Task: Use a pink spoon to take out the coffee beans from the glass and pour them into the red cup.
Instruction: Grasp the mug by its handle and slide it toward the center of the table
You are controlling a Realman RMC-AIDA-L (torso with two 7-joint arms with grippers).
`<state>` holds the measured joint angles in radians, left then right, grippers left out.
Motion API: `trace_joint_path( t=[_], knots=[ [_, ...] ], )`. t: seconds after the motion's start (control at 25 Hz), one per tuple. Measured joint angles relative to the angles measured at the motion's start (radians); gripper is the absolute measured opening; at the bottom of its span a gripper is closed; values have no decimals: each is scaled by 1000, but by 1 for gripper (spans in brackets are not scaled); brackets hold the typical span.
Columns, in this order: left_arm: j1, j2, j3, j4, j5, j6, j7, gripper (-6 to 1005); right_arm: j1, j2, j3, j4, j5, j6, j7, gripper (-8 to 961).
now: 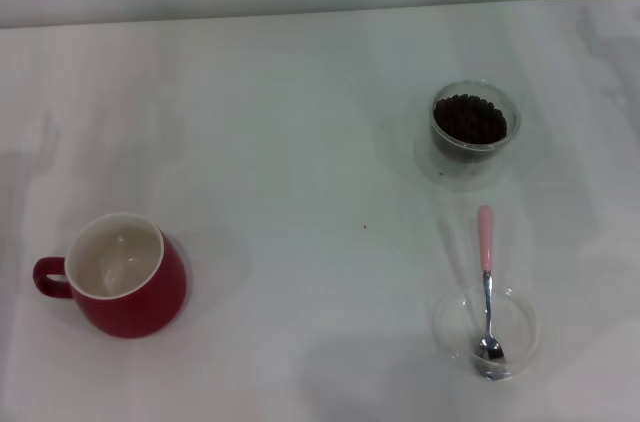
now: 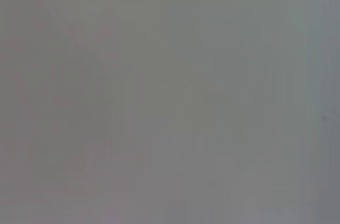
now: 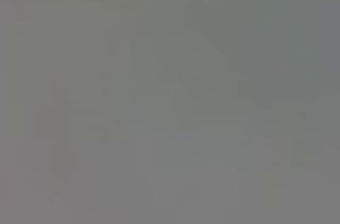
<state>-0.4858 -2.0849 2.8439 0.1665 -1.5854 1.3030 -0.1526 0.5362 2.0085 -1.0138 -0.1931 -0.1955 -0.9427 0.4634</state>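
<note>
None of the task looks done from where I stand. My head view shows the spoon (image 1: 487, 282) lying untouched, its silver bowl resting inside a shallow clear dish (image 1: 520, 342) and its pink handle leaning out over the rim, pointing toward the glass (image 1: 473, 132). That glass sits just beyond the dish on my right side, with the beans (image 1: 468, 120) heaped close to its rim. The cup (image 1: 122, 280) stands well apart on my left side, upright, handle turned outward to the left, and its white inside looks bare as far as I can tell; no beans show in it.

Neither of my grippers appears in the head view, and both wrist views give only a flat grey blur with nothing to make out. So I cannot tell whether my left or right gripper is spread or closed, nor where either hangs. Nothing is held that I can see.

Everything is left, I judge: pick up the spoon by its pink handle, dip it into the glass, carry a load across the white table (image 1: 300, 142) to the cup and tip it in, likely more than once. My right arm seems nearer the spoon, and the long carry leftward is where beans could roll off.
</note>
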Motion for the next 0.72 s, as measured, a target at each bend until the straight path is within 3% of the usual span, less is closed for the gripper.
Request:
trace_joint_path(
  t=[0.44,0.72],
  knots=[
    [174,0,0,75,105,101,6,799,84,-17,39,-2,-1,112,-37,871],
    [333,1,0,81,230,191,-1,797,134,-28,40,-34,13,140,-64,871]
  ],
)
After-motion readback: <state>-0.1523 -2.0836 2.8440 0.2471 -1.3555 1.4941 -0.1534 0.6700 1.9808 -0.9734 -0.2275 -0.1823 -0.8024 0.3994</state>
